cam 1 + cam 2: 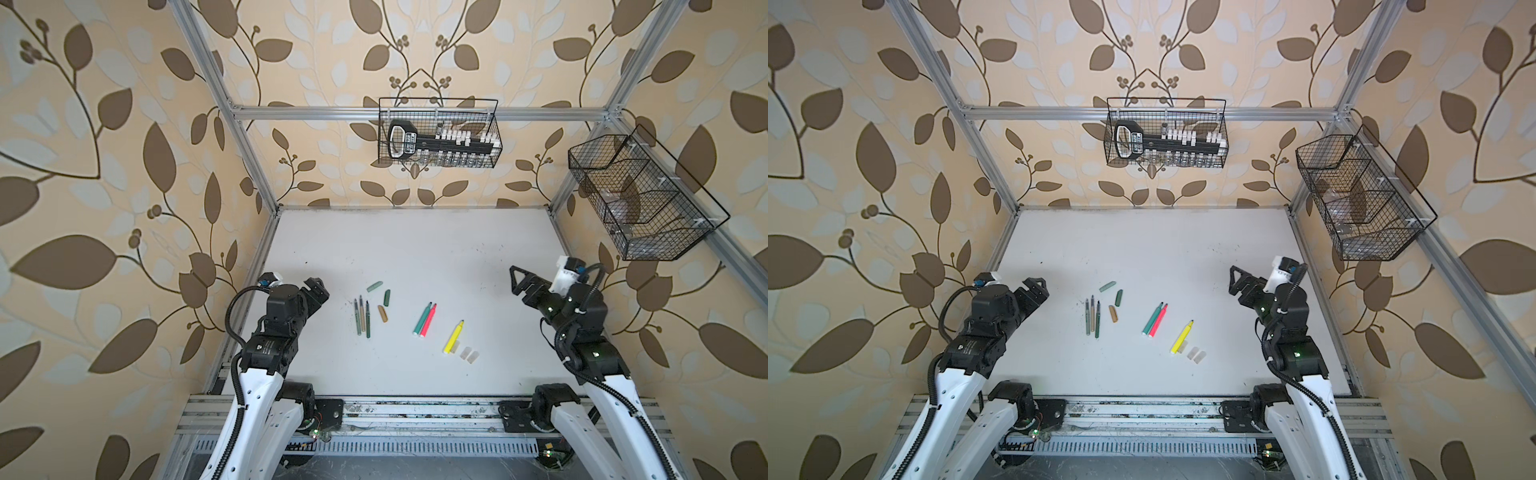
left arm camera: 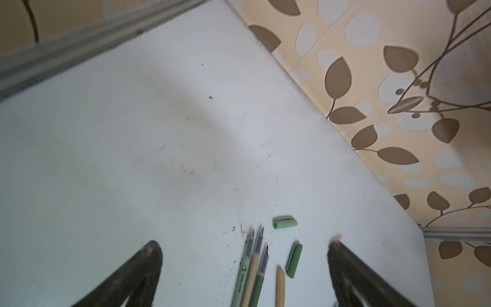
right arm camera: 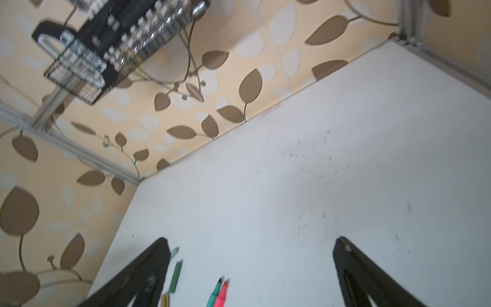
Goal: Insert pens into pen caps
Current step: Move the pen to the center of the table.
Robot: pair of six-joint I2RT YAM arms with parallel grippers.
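**Nothing held yet, and crowded pens make the first pick the risky one**

Your left gripper (image 1: 319,291) hangs above the left side of the table (image 1: 415,249). Its jaws are spread wide and there is nothing between them. Your right gripper (image 3: 252,244) is the same on the right side: wide apart and empty. No pen is capped.

The three thin pens (image 1: 362,318) lie left of centre, just right of the left gripper, side by side with their nibs pointing far. They look to be touching or nearly so. If you close on one, a finger will probably catch its neighbour and drag or roll it.

Their caps lie just right of them:
- The sage green cap (image 1: 374,286) is farthest.
- The dark green cap (image 1: 387,297) is beside it.
- The tan cap (image 1: 382,313) is nearest.

All three are short and round, so a glancing finger could send one rolling. Check which end is open before you present a nib, because I can only make that out on the sage one.

The green marker (image 1: 422,319) and pink-red marker (image 1: 428,321) lie against each other near the centre, which gives the same double-grab hazard. The yellow marker (image 1: 454,337) lies alone, nearer and to the right.

The three clear caps (image 1: 465,352) sit by the yellow marker's near end, and one is close against it. They barely show against the pale table, so a misjudged descent could flick one away.

Every tip is bare, so any skewed push could smear ink or bend a nib.
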